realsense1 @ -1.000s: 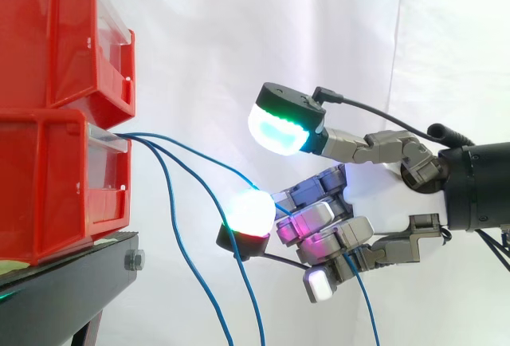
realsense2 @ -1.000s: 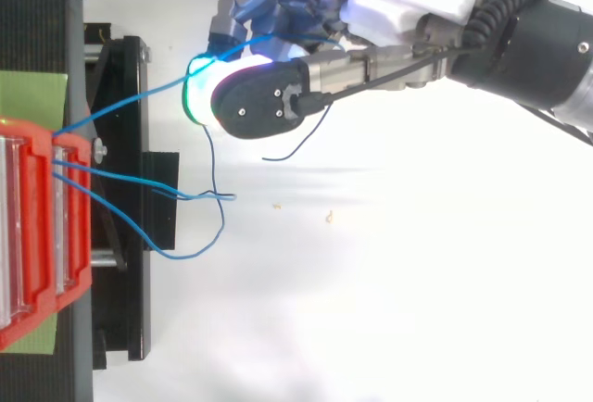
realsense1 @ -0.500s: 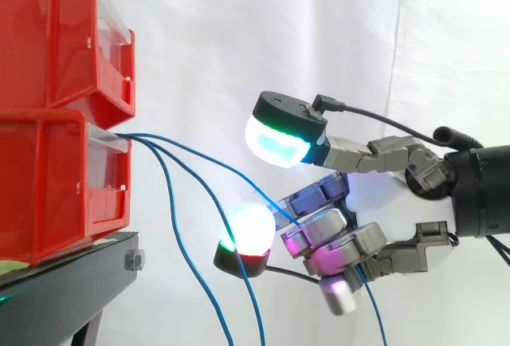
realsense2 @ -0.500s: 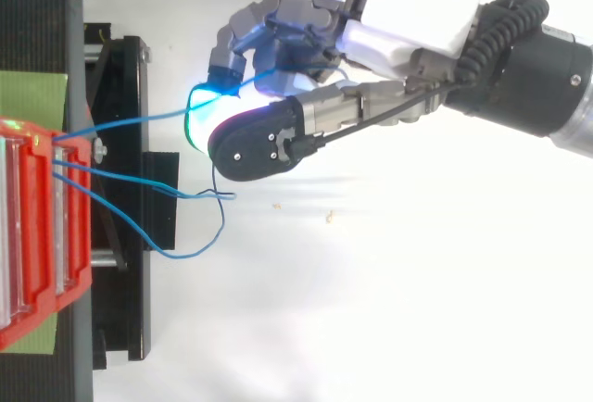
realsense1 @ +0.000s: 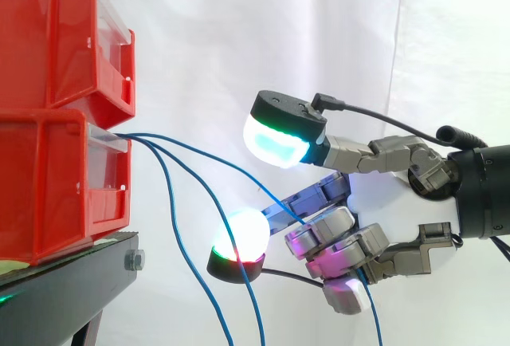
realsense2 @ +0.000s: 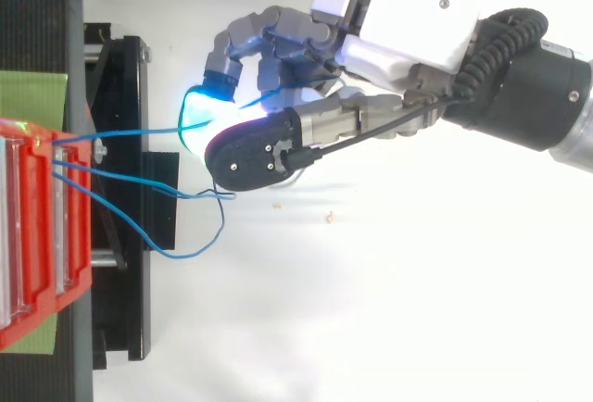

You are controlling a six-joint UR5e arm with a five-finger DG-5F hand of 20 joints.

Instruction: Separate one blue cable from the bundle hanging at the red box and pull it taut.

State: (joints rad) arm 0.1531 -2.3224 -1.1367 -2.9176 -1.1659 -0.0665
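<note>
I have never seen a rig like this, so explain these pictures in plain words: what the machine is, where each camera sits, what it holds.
This is a robot arm ending in a mechanical hand with a thumb; the glowing pads are its own fingertips. One picture is taken from beside the work, looking level across it; the other from above, looking down. At the left, two red boxes are stacked on a black stand before a white curtain. Three thin blue cables come out of the lower box. The fingers are curled round one blue cable, which runs fairly straight from box to hand. The other two cables hang loose.
</note>
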